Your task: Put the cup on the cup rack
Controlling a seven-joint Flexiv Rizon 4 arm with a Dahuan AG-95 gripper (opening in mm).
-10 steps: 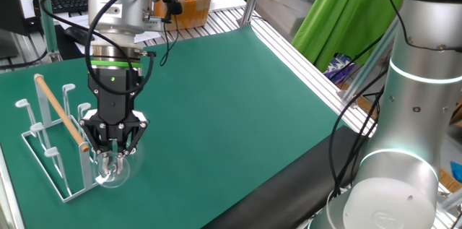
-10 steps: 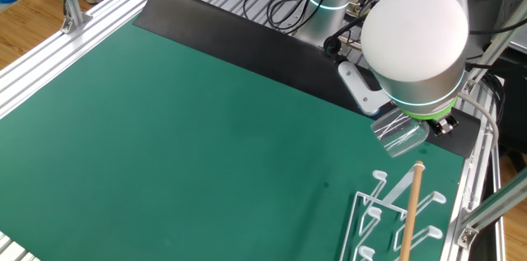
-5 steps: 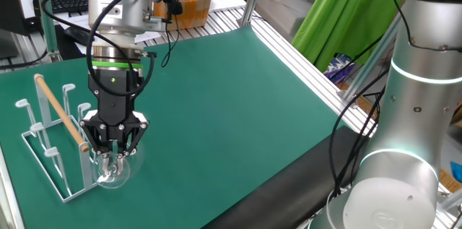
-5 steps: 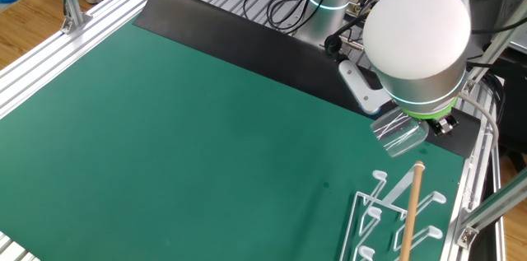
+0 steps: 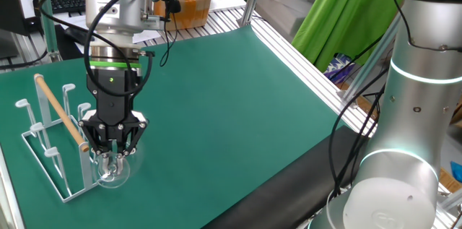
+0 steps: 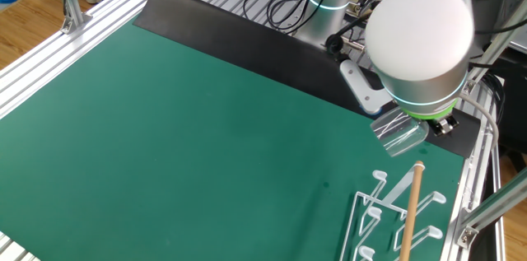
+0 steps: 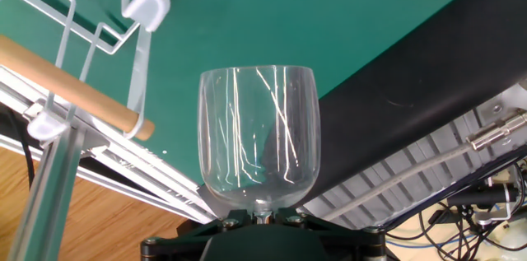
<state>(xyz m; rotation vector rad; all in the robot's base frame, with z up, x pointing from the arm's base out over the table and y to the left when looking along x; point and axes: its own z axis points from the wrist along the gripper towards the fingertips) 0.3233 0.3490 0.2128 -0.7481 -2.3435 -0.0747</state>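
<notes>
Item: cup (image 7: 258,137), pinched at the stem by tool (image 5: 113,151), just beside rack (image 5: 45,142). Step: carrying to peg (image 7: 146,7). Next: mouth over peg, then release.

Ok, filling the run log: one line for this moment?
stage: carry | fingers: shut on cup stem | cup: beside rack, not yet on peg

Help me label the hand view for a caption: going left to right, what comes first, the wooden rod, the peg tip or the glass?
Wooden rod → white peg tip of the cup rack → the cup, held at its stem by the claw.
</notes>
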